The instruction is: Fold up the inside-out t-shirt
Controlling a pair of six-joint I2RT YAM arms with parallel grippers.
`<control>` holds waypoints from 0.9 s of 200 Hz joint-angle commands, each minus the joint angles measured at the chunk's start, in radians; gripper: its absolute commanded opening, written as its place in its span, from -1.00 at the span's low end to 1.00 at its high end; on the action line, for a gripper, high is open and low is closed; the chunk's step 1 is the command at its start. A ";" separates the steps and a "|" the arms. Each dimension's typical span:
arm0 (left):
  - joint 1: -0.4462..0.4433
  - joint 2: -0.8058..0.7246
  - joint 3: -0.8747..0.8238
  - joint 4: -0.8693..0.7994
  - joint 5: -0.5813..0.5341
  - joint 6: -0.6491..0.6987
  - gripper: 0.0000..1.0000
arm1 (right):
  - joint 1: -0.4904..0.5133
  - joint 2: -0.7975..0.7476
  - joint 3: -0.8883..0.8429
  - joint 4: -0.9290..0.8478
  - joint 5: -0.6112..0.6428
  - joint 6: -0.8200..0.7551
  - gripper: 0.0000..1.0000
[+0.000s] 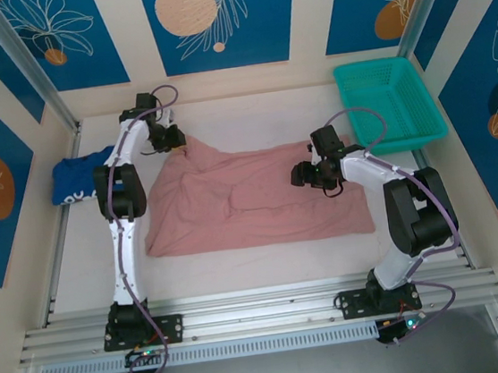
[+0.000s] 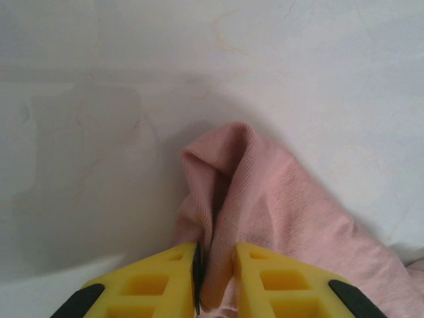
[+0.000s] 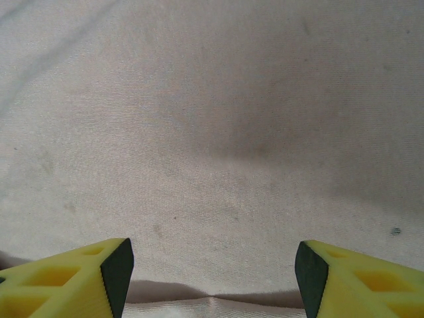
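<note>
The dusty-pink inside-out t-shirt [image 1: 251, 200] lies spread across the middle of the white table, wrinkled and roughly rectangular. My left gripper [image 1: 172, 139] is at its far left corner. In the left wrist view that corner of the t-shirt [image 2: 278, 199] rises in a pinched fold between my left gripper's [image 2: 215, 265] yellow fingers, which stand slightly apart with the fabric loose between them. My right gripper [image 1: 302, 176] hovers over the t-shirt's right part. The right wrist view shows the right gripper [image 3: 214, 278] wide open just above flat t-shirt fabric [image 3: 212, 132], holding nothing.
A royal-blue garment [image 1: 82, 178] lies bunched at the table's left edge. A teal basket [image 1: 388, 103] stands at the back right. Bare white table [image 2: 99, 99] lies beyond the t-shirt's far corner, near the back wall.
</note>
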 commanded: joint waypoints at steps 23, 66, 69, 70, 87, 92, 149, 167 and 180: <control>-0.010 -0.055 0.032 -0.039 -0.037 0.044 -0.59 | 0.010 0.019 -0.011 0.011 -0.024 -0.011 0.36; -0.014 -0.062 0.032 -0.041 -0.052 0.058 -0.61 | 0.010 0.021 -0.013 0.012 -0.026 -0.009 0.36; -0.014 -0.063 0.032 -0.040 -0.052 0.058 -0.62 | 0.010 0.022 -0.013 0.013 -0.027 -0.009 0.36; -0.014 -0.063 0.032 -0.040 -0.052 0.059 -0.62 | 0.010 0.021 -0.012 0.013 -0.027 -0.010 0.36; -0.014 -0.064 0.032 -0.038 -0.054 0.061 -0.66 | 0.009 0.022 -0.013 0.014 -0.025 -0.010 0.36; -0.014 -0.065 0.032 -0.036 -0.053 0.062 -0.67 | 0.010 0.023 -0.012 0.012 -0.026 -0.010 0.35; -0.016 -0.088 0.032 -0.031 -0.066 0.080 -0.74 | 0.010 0.023 -0.011 0.012 -0.029 -0.009 0.36; -0.016 -0.098 0.032 -0.031 -0.067 0.083 -0.76 | 0.010 0.024 -0.009 0.013 -0.029 -0.009 0.36; -0.017 -0.102 0.032 -0.030 -0.066 0.084 -0.82 | 0.009 0.025 -0.009 0.013 -0.029 -0.009 0.36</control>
